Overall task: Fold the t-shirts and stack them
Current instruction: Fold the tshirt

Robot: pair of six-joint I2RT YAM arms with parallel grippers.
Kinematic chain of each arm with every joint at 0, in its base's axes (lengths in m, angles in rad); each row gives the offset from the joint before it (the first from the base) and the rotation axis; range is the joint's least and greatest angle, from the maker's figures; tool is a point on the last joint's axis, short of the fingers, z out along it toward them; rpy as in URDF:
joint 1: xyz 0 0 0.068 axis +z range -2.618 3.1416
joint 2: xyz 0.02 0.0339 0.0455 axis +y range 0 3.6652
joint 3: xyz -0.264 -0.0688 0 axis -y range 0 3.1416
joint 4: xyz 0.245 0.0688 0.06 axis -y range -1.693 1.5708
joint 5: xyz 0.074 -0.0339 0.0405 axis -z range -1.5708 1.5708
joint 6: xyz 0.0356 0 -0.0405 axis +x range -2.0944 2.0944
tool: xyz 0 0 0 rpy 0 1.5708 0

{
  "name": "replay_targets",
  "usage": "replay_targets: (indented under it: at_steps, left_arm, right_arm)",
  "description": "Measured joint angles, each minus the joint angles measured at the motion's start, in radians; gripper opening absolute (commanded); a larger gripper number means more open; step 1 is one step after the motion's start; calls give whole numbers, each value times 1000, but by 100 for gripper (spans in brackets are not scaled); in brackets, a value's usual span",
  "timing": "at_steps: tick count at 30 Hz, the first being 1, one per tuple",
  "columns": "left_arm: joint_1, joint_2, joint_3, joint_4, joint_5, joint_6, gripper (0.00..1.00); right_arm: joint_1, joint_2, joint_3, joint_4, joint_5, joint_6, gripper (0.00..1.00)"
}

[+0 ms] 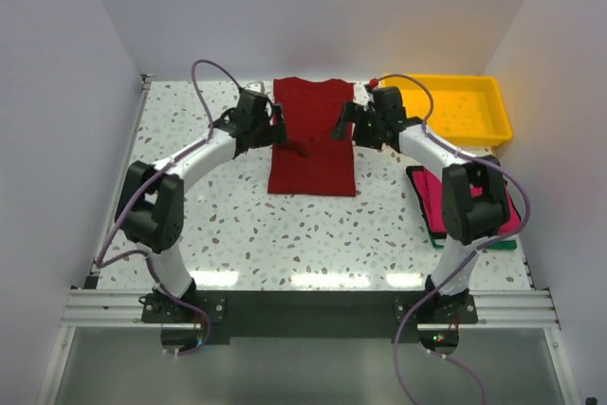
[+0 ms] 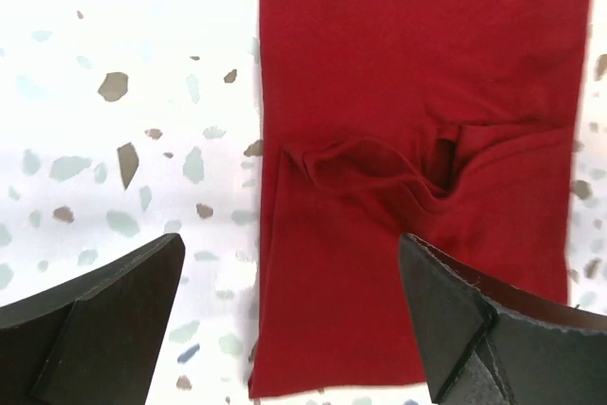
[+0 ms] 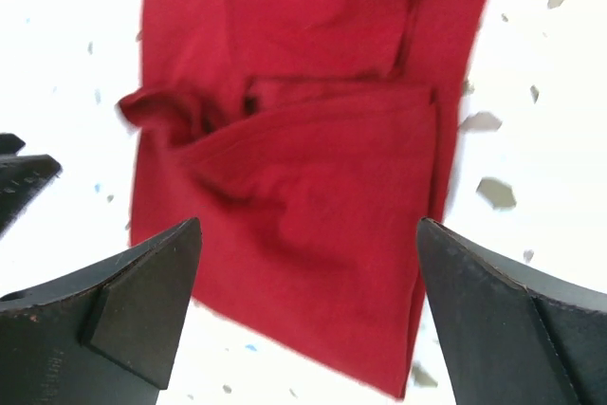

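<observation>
Left of the yellow tray, the maroon t-shirt lies in a long strip on the worktop, rumpled mid-length; your left claw and right claw hang open and empty. Smooth the rumple, then grip matching corners.

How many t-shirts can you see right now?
4. The maroon t-shirt lies mid-table; the pink t-shirt, black t-shirt and green t-shirt are stacked at right under the right arm, which may hide more.
</observation>
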Motion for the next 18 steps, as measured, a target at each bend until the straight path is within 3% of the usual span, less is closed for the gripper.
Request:
replay_targets:
  at_steps: [5,9,18]
  left_arm:
    - [0,-173,-133,16,3,-25,100]
    - [0,-271,-259,12,3,-48,100]
    - [1,-452,-459,-40,-45,-91,100]
  right_arm:
    - [15,-118,-97,12,-37,-10,99]
    - [92,-120,-90,-13,8,-58,99]
    - [258,138,202,-114,195,-161,99]
